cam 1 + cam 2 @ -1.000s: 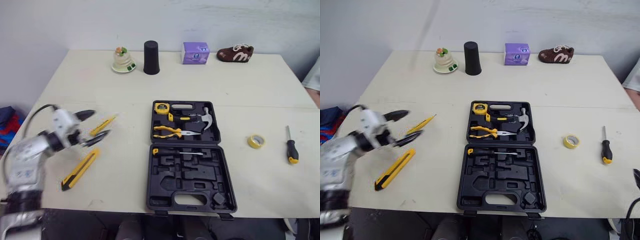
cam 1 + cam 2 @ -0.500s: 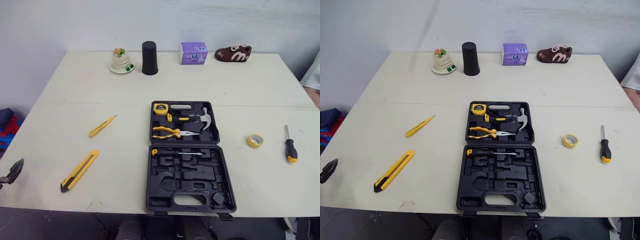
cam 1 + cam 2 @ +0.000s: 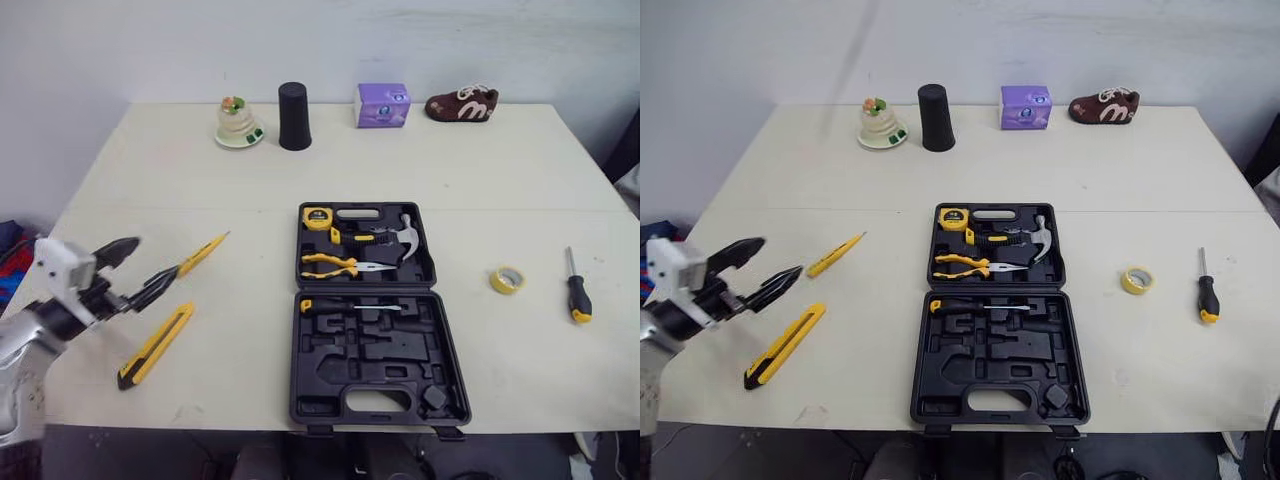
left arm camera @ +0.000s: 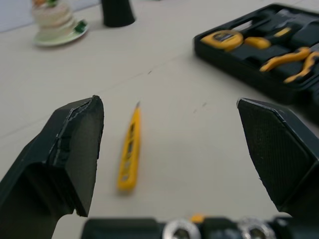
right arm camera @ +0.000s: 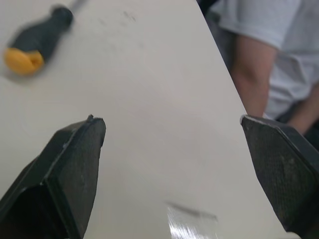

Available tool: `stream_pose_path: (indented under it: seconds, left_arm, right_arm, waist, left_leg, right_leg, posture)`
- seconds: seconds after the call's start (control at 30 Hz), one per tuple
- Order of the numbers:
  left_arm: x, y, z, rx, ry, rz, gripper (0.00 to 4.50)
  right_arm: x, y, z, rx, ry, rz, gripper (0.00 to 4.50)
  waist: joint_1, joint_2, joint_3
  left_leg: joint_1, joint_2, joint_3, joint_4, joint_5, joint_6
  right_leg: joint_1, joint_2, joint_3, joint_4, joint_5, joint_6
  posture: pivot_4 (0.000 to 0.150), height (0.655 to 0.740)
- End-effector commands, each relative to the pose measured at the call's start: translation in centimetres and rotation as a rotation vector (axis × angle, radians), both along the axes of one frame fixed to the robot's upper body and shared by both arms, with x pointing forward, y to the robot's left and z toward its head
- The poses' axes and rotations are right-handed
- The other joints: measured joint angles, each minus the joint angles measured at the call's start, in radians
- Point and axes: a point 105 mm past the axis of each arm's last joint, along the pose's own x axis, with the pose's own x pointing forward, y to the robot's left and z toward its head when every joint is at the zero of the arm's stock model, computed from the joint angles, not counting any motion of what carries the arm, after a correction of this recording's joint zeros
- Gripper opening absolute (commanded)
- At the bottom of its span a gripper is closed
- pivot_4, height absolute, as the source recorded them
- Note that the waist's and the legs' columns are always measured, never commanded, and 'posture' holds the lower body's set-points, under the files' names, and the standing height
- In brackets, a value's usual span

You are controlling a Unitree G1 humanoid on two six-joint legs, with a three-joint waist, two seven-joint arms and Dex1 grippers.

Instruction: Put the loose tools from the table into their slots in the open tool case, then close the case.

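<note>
The open black tool case (image 3: 375, 330) lies mid-table and holds a tape measure (image 3: 320, 216), a hammer (image 3: 405, 235), pliers (image 3: 340, 265) and a thin screwdriver (image 3: 345, 306). Loose on the table are a yellow tester pen (image 3: 203, 253), a yellow utility knife (image 3: 155, 345), a tape roll (image 3: 509, 279) and a black-and-yellow screwdriver (image 3: 577, 290). My left gripper (image 3: 158, 258) hovers open just left of the pen, which lies ahead between its fingers (image 4: 75, 144) as the tester pen (image 4: 129, 149). My right gripper (image 5: 172, 119) is open above the table's right edge, near the screwdriver (image 5: 40, 42).
Along the far edge stand a small figurine on a saucer (image 3: 235, 122), a black cup (image 3: 293, 116), a purple box (image 3: 382, 104) and a brown shoe (image 3: 462, 104). A person in a white shirt (image 5: 269, 50) sits beyond the right edge.
My left arm had dropped to the table's left edge half a second ago; it is now raised again near the tester pen, fingers open. The tools have not moved.
</note>
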Motion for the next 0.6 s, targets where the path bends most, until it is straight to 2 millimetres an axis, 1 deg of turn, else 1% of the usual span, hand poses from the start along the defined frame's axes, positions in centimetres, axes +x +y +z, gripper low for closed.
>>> stream_pose_path:
  seconds: [0.03, 0.07, 0.13, 0.23, 0.27, 0.37, 0.43, 0.53, 0.6]
  left_arm:
    - [-1.1, -5.0, 2.1, -0.027, -0.025, -0.228, 4.44]
    - [-1.7, -6.4, 2.0, -0.026, -0.003, -0.295, 4.44]
    - [-2.5, -8.2, 2.0, -0.027, 0.021, -0.381, 4.44]
    - [-3.0, -9.9, 2.5, -0.036, 0.014, -0.448, 4.44]
    - [-3.2, -10.5, 2.7, -0.036, 0.008, -0.472, 4.44]
    - [-3.6, -11.7, 3.2, -0.037, -0.006, -0.53, 4.44]
    - [-3.6, -12.3, 3.3, -0.034, -0.012, -0.55, 4.44]
    - [-4.0, -13.2, 2.9, -0.024, -0.005, -0.587, 4.44]
    - [-4.1, -13.5, 2.6, -0.017, 0.001, -0.6, 4.44]
  right_arm:
    - [2.2, 1.9, 0.8, 0.07, 0.067, 0.102, 4.5]
    - [2.8, 2.4, 0.8, 0.093, 0.092, 0.123, 4.5]
    - [3.8, 2.9, 0.9, 0.143, 0.121, 0.137, 4.5]
    - [5.1, 3.2, 1.1, 0.191, 0.151, 0.127, 4.5]
    - [5.6, 3.2, 0.8, 0.213, 0.181, 0.11, 4.5]
    - [7.1, 3.5, 0.3, 0.228, 0.237, 0.085, 4.5]
    - [7.8, 3.2, 0.1, 0.205, 0.254, 0.06, 4.5]
    - [9.3, 2.7, 0.0, 0.212, 0.24, 0.007, 4.5]
    - [9.8, 2.7, -0.4, 0.234, 0.253, -0.008, 4.5]
  waist:
    - [0.0, 0.0, 0.0]
    - [0.0, 0.0, 0.0]
    - [0.001, 0.0, 0.0]
    - [0.003, -0.001, 0.001]
    - [0.003, -0.001, 0.002]
    - [0.001, -0.001, 0.002]
    - [0.002, -0.001, 0.002]
    - [0.002, -0.001, 0.002]
    - [0.002, -0.001, 0.002]
  left_leg:
    - [0.0, 0.0, 0.0, 0.0, 0.001, 0.001]
    - [0.0, 0.0, 0.0, 0.0, 0.001, 0.001]
    - [0.0, 0.0, 0.001, 0.0, 0.0, 0.001]
    - [0.0, 0.0, 0.0, 0.001, 0.001, 0.0]
    - [-0.001, 0.0, 0.0, 0.002, 0.001, 0.0]
    - [-0.001, -0.001, 0.0, 0.004, 0.002, 0.002]
    - [-0.001, -0.002, 0.001, 0.004, 0.002, 0.003]
    - [-0.002, -0.003, 0.001, 0.004, 0.005, -0.001]
    - [-0.004, -0.003, 0.001, 0.005, 0.006, -0.003]
  right_leg:
    - [0.0, 0.0, 0.0, 0.0, 0.0, 0.0]
    - [0.0, 0.001, 0.0, 0.0, 0.0, 0.0]
    - [0.0, 0.001, 0.001, 0.0, 0.0, 0.001]
    - [0.0, 0.003, 0.001, 0.0, -0.001, 0.002]
    - [0.0, 0.003, 0.001, 0.0, -0.001, 0.003]
    - [0.0, 0.003, 0.003, 0.0, 0.001, 0.005]
    - [0.0, 0.003, 0.004, 0.0, 0.001, 0.006]
    - [0.0, 0.003, 0.004, 0.0, 0.001, 0.006]
    - [-0.002, 0.003, 0.004, 0.0, 0.001, 0.006]
  posture:
    - [0.15, 0.74]
    - [0.15, 0.74]
    - [0.15, 0.74]
    - [0.15, 0.74]
    - [0.15, 0.74]
    - [0.15, 0.74]
    - [0.15, 0.74]
    - [0.15, 0.74]
    - [0.15, 0.74]
